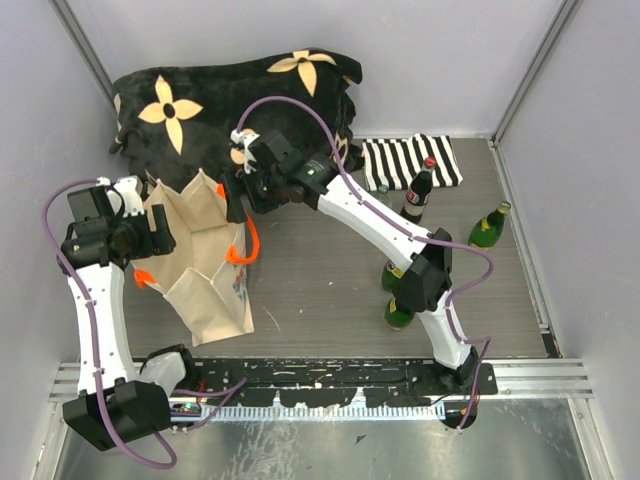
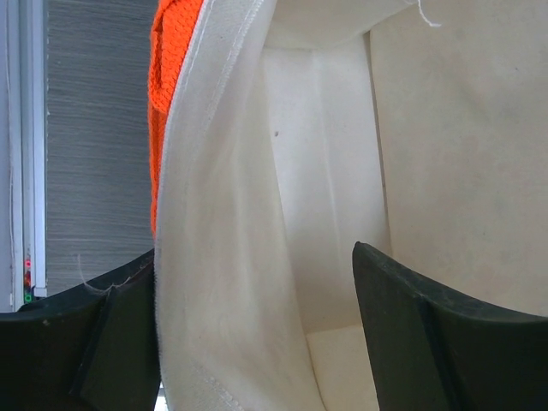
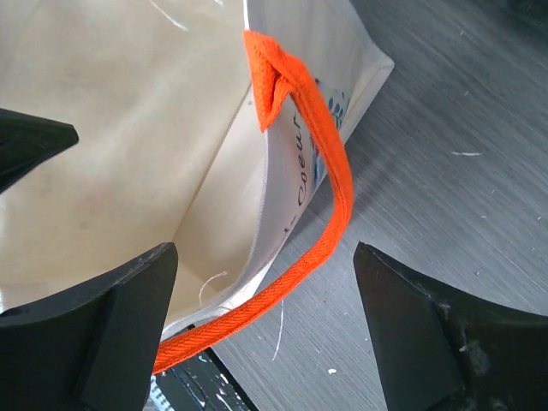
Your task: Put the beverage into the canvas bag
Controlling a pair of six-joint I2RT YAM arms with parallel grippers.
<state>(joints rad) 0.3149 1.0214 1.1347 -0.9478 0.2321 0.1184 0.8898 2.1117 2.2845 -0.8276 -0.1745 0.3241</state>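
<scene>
Grey table (image 1: 330,270), upright canvas bag (image 1: 205,260), wrist view: left pincer (image 2: 255,257) astride rim

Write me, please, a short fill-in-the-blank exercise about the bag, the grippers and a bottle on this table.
1. The canvas bag has bright ___ handles.
2. The dark bottle beside the striped cloth has a ___ cap.
3. The left gripper straddles the bag's wall, one finger inside it, the other ___.
4. The right gripper hangs over the bag's rim with its jaws ___.

Missing words: orange; red; outside; open.
</scene>
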